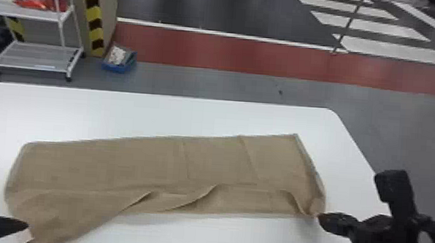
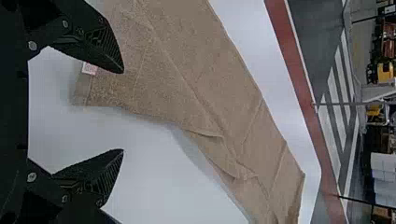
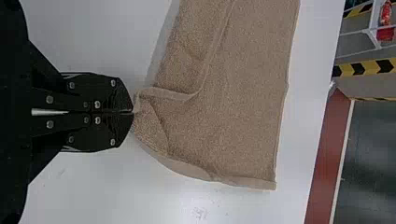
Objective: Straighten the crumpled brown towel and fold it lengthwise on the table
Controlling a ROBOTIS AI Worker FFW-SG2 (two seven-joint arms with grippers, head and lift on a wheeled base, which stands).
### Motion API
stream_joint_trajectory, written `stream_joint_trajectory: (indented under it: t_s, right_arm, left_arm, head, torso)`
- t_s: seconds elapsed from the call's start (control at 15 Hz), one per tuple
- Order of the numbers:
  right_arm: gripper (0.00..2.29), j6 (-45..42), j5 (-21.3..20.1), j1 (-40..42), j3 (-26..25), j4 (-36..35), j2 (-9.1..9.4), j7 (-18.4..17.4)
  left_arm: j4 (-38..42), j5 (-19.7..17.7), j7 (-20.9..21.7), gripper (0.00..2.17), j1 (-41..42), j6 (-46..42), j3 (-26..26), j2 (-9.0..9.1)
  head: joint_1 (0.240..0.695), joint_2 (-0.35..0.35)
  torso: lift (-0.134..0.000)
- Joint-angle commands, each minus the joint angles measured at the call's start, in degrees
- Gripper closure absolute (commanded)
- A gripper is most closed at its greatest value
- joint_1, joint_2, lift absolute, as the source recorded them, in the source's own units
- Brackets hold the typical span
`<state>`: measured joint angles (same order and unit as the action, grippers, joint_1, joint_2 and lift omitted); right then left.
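Towel (image 1: 114,167) spans lower ctr of head view, R fingers (image 3: 120,97) pinching its near corner at lower right, prob. to anchor it, w/ L fingers (image 2: 100,49) wide at lower left, maybe for the other corner.

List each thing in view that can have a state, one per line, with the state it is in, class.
Brown towel: laid out long, partly doubled over, near edge wavy and uneven
Left hand: open, by the towel's labelled end
Right hand: shut on the towel's near edge at its other end
Blue bin: on the floor, with things in it
White cart: upright, something red on its upper shelf
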<state>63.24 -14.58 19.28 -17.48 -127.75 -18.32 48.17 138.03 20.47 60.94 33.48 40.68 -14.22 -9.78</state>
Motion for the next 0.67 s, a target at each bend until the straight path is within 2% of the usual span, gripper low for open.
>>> stream_joint_trajectory:
  t_s: [0.0, 0.27, 0.6]
  right_arm:
    - [1.37, 0.35, 0.87, 0.05, -1.41, -0.65, -0.23, 0.00]
    - [1.36, 1.58, 1.31, 0.23, -2.64, -1.53, -0.49, 0.08]
    - [1.37, 2.11, 2.28, 0.76, -3.43, -2.06, -0.49, 0.35]
  left_arm:
    - [-2.86, 1.95, -0.73, 0.35, -2.02, 0.76, 2.53, 0.11]
    - [-5.93, 4.05, -0.47, 0.55, -2.90, 1.64, 5.26, 0.11]
    - [-7.52, 5.55, 0.24, 0.55, -4.13, 3.93, 5.08, -0.42]
  head:
    - [0.695, -0.205]
    - [0.695, -0.243]
    - [0.695, -0.254]
  torso:
    - [-0.124]
    - [-0.124]
    - [-0.124]
